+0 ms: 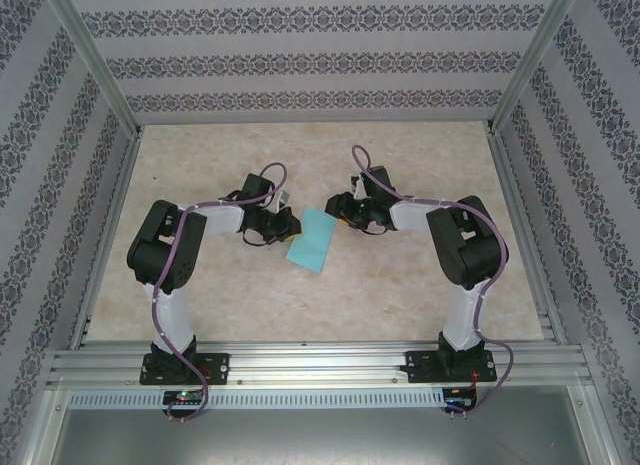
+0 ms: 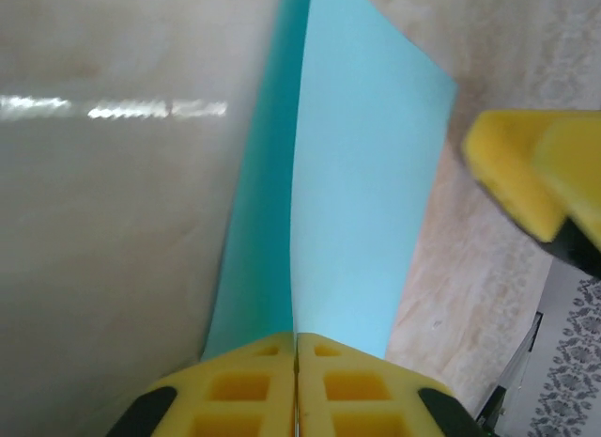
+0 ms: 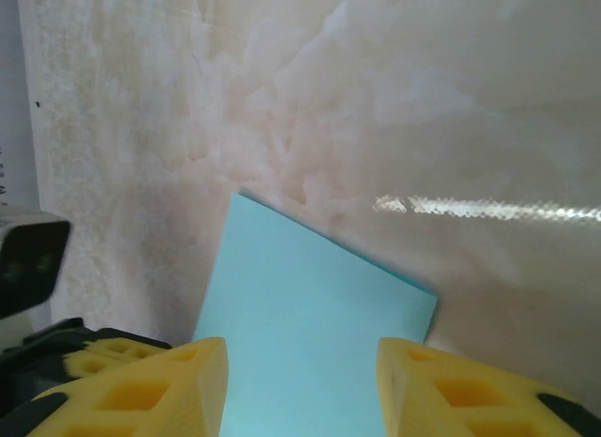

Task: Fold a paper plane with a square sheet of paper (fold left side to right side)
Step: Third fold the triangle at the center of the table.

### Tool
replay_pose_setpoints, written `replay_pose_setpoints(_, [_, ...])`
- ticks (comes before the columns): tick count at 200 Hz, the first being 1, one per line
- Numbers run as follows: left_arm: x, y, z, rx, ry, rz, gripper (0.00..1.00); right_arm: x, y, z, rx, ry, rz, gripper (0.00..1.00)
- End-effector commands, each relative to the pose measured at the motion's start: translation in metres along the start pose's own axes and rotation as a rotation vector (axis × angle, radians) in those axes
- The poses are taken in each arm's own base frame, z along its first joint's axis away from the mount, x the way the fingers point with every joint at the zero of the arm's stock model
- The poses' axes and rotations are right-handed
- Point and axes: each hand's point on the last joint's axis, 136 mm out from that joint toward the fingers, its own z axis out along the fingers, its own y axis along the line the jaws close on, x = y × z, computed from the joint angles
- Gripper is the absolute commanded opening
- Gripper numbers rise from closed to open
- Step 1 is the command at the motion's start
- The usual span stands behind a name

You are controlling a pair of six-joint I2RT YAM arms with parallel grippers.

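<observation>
At the sheet's left edge, the left end effector (image 1: 288, 225) has its pads pressed together on the square sheet of paper (image 1: 312, 242), which lies mid-desk (image 1: 400, 295) between both arms. The thin paper could slip free, tear, or crease crooked if drawn across unevenly. At the sheet's right edge the right end effector (image 1: 342, 213) is spread, straddling that edge. The flap is already folded over to that edge. Patterned walls (image 1: 300, 65) stand well away from the sheet.
</observation>
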Motion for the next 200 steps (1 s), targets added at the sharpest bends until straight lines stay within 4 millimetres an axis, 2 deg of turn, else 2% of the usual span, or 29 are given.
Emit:
replay_pose_setpoints(1, [-0.004,-0.018,-0.008,0.054,-0.073,0.005,0.03,-0.012,0.022,-0.029,-0.031,-0.075,-0.125,0.46])
replay_pose_setpoints(21, [-0.003,-0.018,-0.013,0.060,-0.118,-0.050,0.00,0.000,0.029,-0.049,-0.005,-0.107,-0.226,0.46])
replay_pose_setpoints(55, [-0.001,-0.025,-0.021,0.075,-0.181,-0.127,0.00,0.046,0.038,-0.084,0.140,-0.174,-0.518,0.48])
replay_pose_setpoints(76, [0.001,-0.030,-0.021,0.080,-0.188,-0.152,0.00,0.078,0.047,-0.101,0.188,-0.239,-0.745,0.55])
replay_pose_setpoints(93, [0.003,-0.034,-0.019,0.078,-0.189,-0.157,0.00,0.108,0.053,-0.103,0.201,-0.257,-0.949,0.63])
replay_pose_setpoints(116, [0.003,-0.033,-0.018,0.069,-0.200,-0.171,0.00,0.139,0.056,-0.093,0.199,-0.201,-1.131,0.65])
replay_pose_setpoints(140, [0.004,-0.033,-0.017,0.074,-0.198,-0.179,0.00,0.158,0.061,-0.071,0.208,-0.129,-1.244,0.66])
replay_pose_setpoints(161, [0.005,-0.033,-0.017,0.073,-0.194,-0.182,0.00,0.164,0.070,-0.051,0.249,-0.090,-1.337,0.66])
replay_pose_setpoints(178, [0.005,-0.033,-0.017,0.070,-0.190,-0.182,0.00,0.167,0.069,-0.034,0.298,-0.042,-1.384,0.65])
replay_pose_setpoints(200, [0.006,-0.034,-0.016,0.071,-0.186,-0.177,0.00,0.161,0.074,-0.021,0.338,-0.041,-1.407,0.65])
